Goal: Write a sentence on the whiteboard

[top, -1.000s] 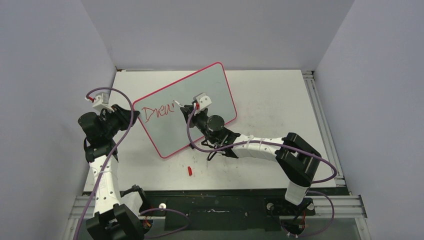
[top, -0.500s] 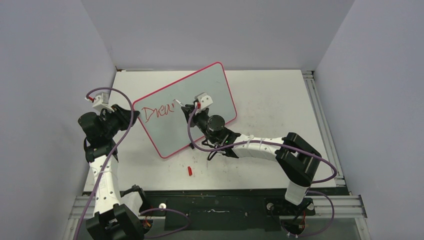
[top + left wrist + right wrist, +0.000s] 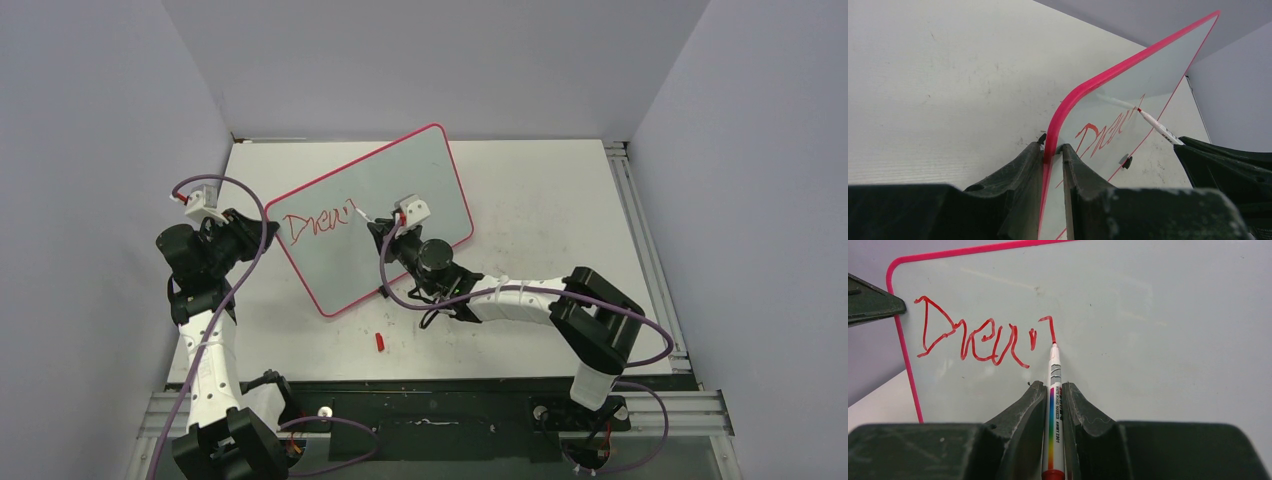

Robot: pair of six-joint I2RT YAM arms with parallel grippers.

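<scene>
White surface (image 3: 560,210), grey walls (image 3: 420,60), small red piece (image 3: 380,342) lower centre. Left jaws pinch whiteboard (image 3: 420,170) edge, right jaws clamp marker (image 3: 1053,390).

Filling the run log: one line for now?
left gripper: shut on whiteboard rim | right gripper: shut on marker, tip at red writing

On my right wrist view the marker (image 3: 1054,410) runs off the bottom edge (its small print unreadable) and the whiteboard (image 3: 1158,315) off the right. Overhead, I can't identify the small red thing (image 3: 380,342) on the table (image 3: 560,200).
</scene>
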